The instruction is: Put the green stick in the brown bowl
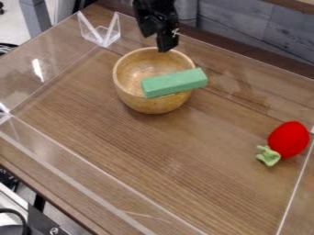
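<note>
We can't see the robot arm (157, 7) above the wrist, since the top edge cuts it off, and its dark fingers are too small and blurred to make out finely. At lower left, the edge crops the cables (15, 218), and the block (174, 83) hides part of the bowl's (150, 103) inside and right rim.

Red strawberry toy (289, 139), green stem (267, 156)

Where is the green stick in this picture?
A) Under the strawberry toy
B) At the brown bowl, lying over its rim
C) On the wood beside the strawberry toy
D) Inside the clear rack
B: the green stick lies across the right part of the brown bowl, overlapping its rim.
</note>
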Controlling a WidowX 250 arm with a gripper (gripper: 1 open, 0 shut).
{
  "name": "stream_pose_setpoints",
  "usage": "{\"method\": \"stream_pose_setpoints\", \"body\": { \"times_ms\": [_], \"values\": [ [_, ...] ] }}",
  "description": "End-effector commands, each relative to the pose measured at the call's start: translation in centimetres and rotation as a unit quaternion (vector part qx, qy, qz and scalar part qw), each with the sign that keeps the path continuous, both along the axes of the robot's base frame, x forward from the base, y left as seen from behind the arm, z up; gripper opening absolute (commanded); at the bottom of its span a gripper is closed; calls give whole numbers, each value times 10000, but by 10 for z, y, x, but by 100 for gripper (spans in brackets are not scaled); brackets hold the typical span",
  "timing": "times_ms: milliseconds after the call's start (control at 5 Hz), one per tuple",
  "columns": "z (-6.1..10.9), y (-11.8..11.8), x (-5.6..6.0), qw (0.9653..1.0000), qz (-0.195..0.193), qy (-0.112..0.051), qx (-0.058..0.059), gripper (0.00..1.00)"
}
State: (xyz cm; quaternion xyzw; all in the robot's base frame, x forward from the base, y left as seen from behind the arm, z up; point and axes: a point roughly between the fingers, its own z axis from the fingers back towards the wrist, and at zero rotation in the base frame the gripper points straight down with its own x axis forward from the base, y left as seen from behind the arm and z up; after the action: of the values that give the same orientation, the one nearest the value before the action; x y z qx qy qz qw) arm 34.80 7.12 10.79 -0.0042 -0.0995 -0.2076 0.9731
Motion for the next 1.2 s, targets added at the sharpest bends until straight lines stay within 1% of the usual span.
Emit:
{"method": "stream_pose_setpoints", "body": {
  "times_ms": [0, 200, 400, 600, 800, 1000],
  "values": [
    [40, -5, -1, 9978, -494, -425, 144, 100],
    [55, -10, -8, 9947, -898, -473, 185, 100],
    [46, -20, -1, 9963, -715, -435, 203, 100],
    [32, -27, 1, 9980, -489, -345, 196, 100],
    [27, -14, -1, 9985, -444, -277, 177, 100],
    [24, 4, -3, 9989, -392, -201, 167, 100]
  ]
}}
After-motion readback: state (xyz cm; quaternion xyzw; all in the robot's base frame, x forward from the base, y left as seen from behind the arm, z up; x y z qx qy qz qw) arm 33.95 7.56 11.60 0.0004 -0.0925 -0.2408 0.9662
